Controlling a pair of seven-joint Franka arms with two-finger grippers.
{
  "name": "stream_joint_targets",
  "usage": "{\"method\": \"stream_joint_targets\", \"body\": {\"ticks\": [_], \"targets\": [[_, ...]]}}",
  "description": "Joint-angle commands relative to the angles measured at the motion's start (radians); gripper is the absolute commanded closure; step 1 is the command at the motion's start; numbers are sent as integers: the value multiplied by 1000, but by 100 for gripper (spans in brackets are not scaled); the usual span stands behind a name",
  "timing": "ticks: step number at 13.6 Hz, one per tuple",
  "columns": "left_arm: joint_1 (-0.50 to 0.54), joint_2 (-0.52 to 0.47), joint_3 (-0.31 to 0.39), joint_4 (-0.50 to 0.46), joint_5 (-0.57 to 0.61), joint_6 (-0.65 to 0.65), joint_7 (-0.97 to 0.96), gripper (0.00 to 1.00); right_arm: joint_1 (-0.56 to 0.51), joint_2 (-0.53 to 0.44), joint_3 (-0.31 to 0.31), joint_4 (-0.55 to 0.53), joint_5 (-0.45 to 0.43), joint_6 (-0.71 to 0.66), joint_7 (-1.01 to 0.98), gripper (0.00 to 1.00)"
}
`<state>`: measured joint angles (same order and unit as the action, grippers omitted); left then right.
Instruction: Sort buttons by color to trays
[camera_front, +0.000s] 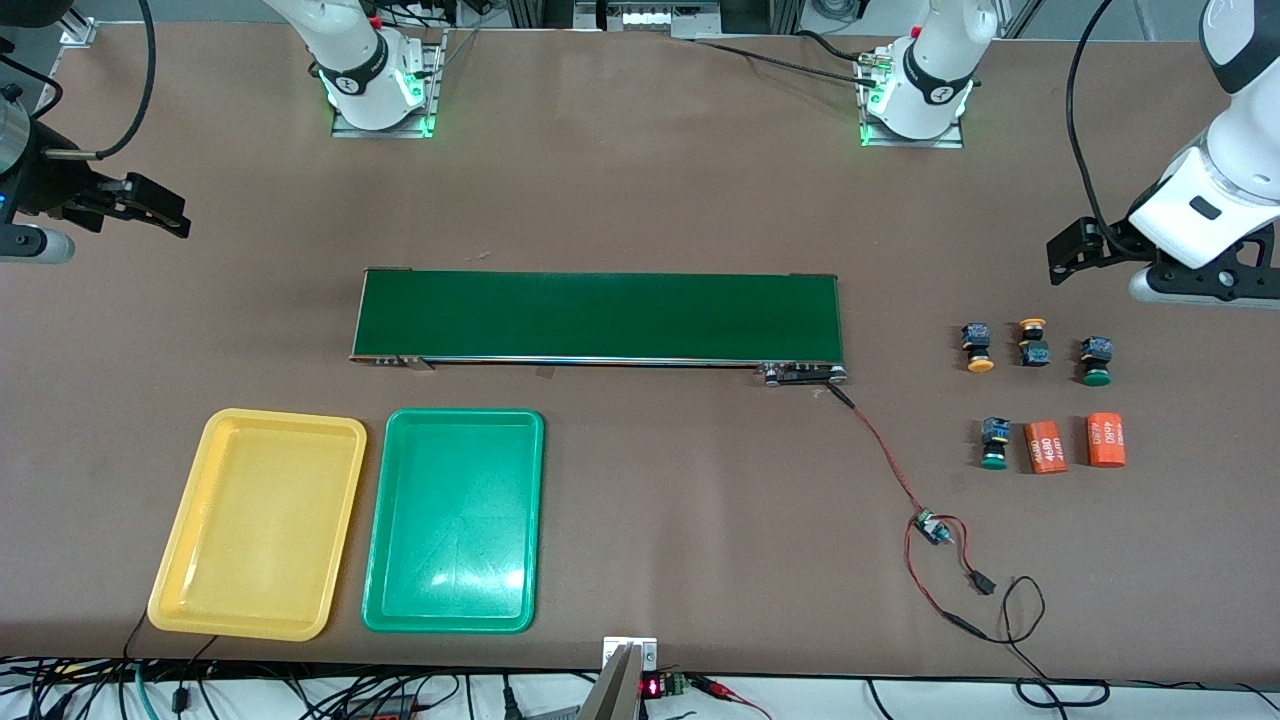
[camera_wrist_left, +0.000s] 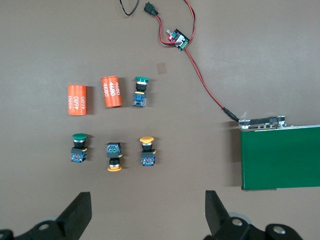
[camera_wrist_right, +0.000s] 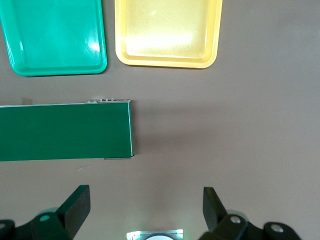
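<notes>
Tabletop (camera_front: 640, 200), brown. Conveyor belt (camera_front: 597, 316), dark green, lies across the middle.

Trays: yellow tray (camera_front: 259, 521) and green tray (camera_front: 454, 520) sit side by side, just apart, nearer the front camera than the belt, at the right arm's end. The yellow one is the outer of the two. Nothing lies in either.

Buttons: all four at the left arm's end, well apart from the trays, lying on the bare tabletop.
- Farther row: yellow button A (camera_front: 978, 347), yellow button B (camera_front: 1032, 342), green button A (camera_front: 1096, 361). Yellow A is the one closest to the belt; green A is outermost.
- Nearer row: green button B (camera_front: 993, 443), then two orange cylinders (camera_front: 1046, 446) printed "4680" beside it, toward the left arm's end.
- None touch each other.

A red-and-black wire (camera_front: 890, 455) runs from the belt's end to a small circuit board (camera_front: 931, 526), nearer the front camera than the buttons.

Left end effector (camera_wrist_left: 147, 210): in the air at the left arm's end of the tabletop, over bare surface just beside the farther button row. Fingers (camera_wrist_left: 80, 212) spread wide, nothing between them.

Right end effector (camera_wrist_right: 146, 207): in the air over the bare tabletop at the right arm's end, beside the belt's end. Fingers (camera_wrist_right: 77, 205) spread wide, holding nothing.
</notes>
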<state>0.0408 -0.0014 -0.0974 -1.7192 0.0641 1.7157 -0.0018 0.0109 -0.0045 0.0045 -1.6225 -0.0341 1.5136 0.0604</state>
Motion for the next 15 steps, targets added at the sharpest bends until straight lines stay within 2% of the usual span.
{"method": "stream_joint_targets", "body": {"ticks": [1,6,11,13,15], "targets": [[4,26,-2,49,-17,-18,-12,0,3,-8,-3,-11,5,10,12,0],[7,41,-1,50,-18,-18,-12,0,4,-8,-3,-11,5,11,12,0],[2,158,-1,134,-18,-30,-3,0,3,-6,-3,-11,10,14,12,0],[11,205,1,141,-18,-28,5,0,4,-5,-3,-11,11,20,10,0],[14,297,2,142,-15,-10,3,0,3,-5,-3,-11,10,20,10,0]]}}
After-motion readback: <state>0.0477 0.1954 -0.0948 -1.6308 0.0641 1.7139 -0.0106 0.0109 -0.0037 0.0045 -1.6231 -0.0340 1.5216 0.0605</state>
